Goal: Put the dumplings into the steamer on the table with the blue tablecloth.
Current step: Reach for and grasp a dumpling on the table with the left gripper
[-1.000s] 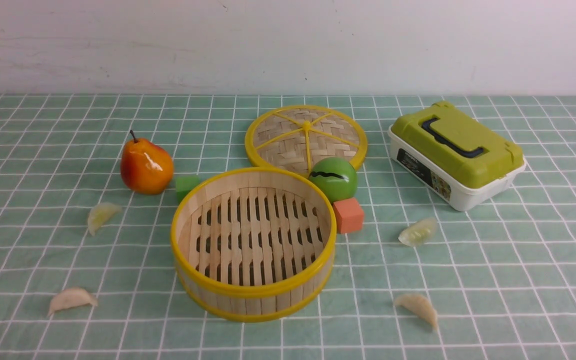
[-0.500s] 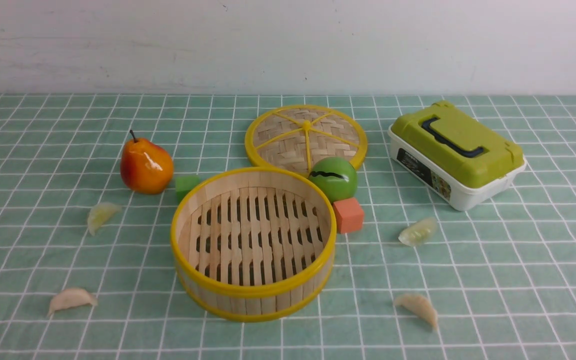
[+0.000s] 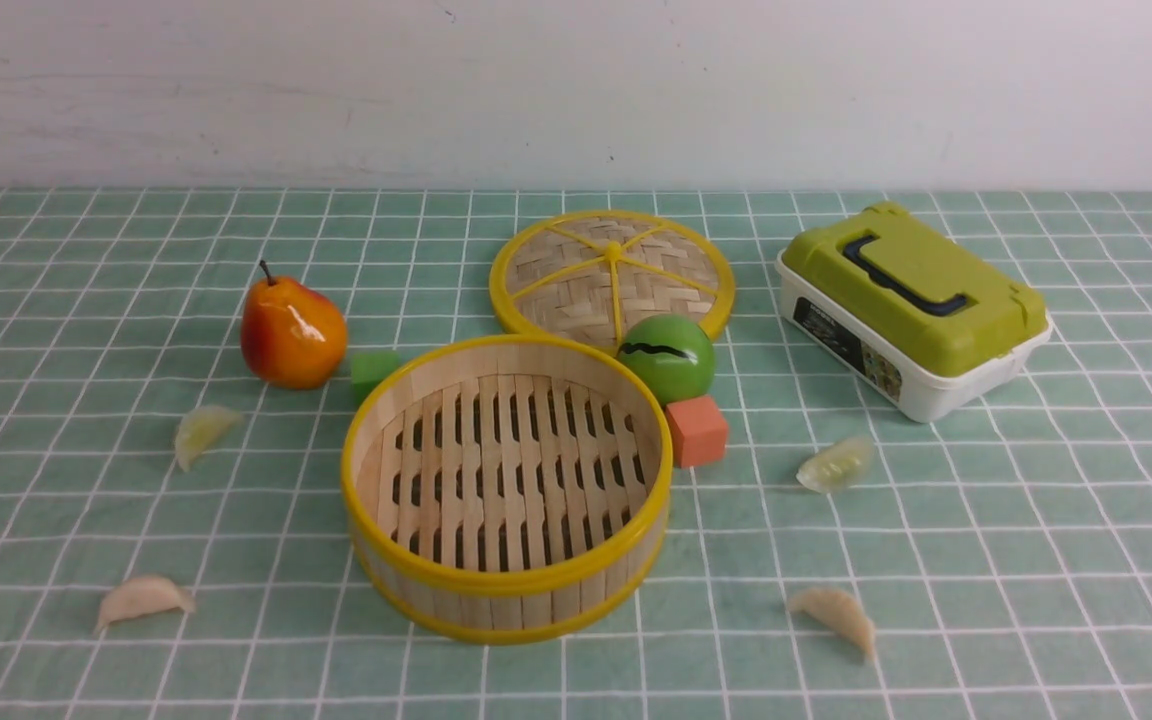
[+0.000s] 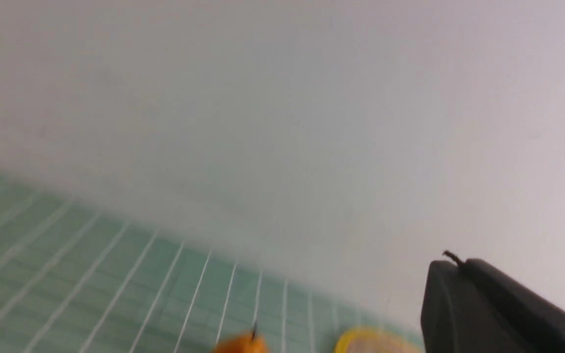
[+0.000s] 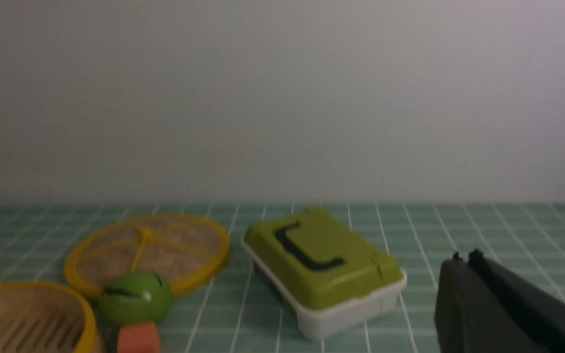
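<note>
The bamboo steamer [image 3: 506, 485] stands empty in the middle of the blue-green gridded tablecloth [image 3: 1036, 560]. Several dumplings lie loose on the cloth around it: one at left [image 3: 202, 431], one at near left [image 3: 143, 598], one at right [image 3: 836, 464], one at near right [image 3: 836, 615]. No arm shows in the front view. My left gripper [image 4: 456, 262] has its black fingers pressed together, nothing between them, held high facing the wall. My right gripper [image 5: 464, 259] is likewise shut and empty, to the right of the green box [image 5: 319, 264].
The flat woven lid [image 3: 613, 272] lies behind the steamer. A green ball [image 3: 669, 358] and an orange cube [image 3: 697, 430] touch the steamer's right side, a green cube [image 3: 372, 372] its left. A pear [image 3: 291, 332] stands at left, a green-lidded box [image 3: 911, 305] at right.
Nothing on the table has moved in the front view.
</note>
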Robot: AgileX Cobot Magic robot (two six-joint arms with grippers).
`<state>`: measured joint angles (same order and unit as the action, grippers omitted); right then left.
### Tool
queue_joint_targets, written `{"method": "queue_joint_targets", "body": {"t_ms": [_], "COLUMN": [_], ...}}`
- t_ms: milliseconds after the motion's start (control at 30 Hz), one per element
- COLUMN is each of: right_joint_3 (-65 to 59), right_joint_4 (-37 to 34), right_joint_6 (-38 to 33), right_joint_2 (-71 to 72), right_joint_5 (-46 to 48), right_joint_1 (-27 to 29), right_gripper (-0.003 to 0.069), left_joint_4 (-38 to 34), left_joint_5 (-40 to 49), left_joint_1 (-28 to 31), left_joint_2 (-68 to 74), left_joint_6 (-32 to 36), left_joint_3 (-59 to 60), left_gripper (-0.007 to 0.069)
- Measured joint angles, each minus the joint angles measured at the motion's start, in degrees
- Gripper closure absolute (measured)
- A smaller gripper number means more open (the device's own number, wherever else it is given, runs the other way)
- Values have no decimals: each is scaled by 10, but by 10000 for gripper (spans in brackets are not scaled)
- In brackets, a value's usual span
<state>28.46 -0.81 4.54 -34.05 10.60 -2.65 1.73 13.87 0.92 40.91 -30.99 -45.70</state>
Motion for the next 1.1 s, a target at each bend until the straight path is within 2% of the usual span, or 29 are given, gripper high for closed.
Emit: {"method": "queue_joint_targets", "body": {"t_ms": [100, 167, 267, 367, 500, 667, 767, 933, 1033, 1100], "right_joint_3": [0, 0, 0, 4, 35, 60, 61, 61, 61, 61], "right_joint_4": [-2, -10, -28, -56, -103, -140, -160, -174, -175, -177], "right_joint_6": [-3, -8, -36, -76, -139, -178, -188, -201, -202, -203], "right_joint_2": [-63, -104, -156, -200, -245, -279, -291, -294, -294, -294], "right_joint_5": [82, 129, 165, 171, 171, 193, 199, 199, 199, 199], "right_joint_1": [-1, -8, -34, -71, -128, -150, -151, -151, -151, -151], "right_gripper": [671, 671, 671, 670, 668, 666, 662, 659, 658, 657], "left_joint_4": [-39, -82, -158, -221, -231, -158, -101, -73, -58, -50], "left_joint_5": [123, 199, 266, 294, 301, 300, 300, 289, 279, 274], "left_joint_1": [0, 0, 0, 0, 0, 0, 0, 0, 0, 0], "left_joint_2": [72, 126, 202, 273, 361, 462, 559, 679, 737, 760], "left_joint_6": [34, 96, 197, 292, 386, 409, 412, 427, 441, 442], "left_joint_3": [-19, -30, -47, -69, -138, -237, -319, -401, -434, -445], "left_gripper": [638, 638, 638, 638, 638, 622, 508, 298, 225, 214]}}
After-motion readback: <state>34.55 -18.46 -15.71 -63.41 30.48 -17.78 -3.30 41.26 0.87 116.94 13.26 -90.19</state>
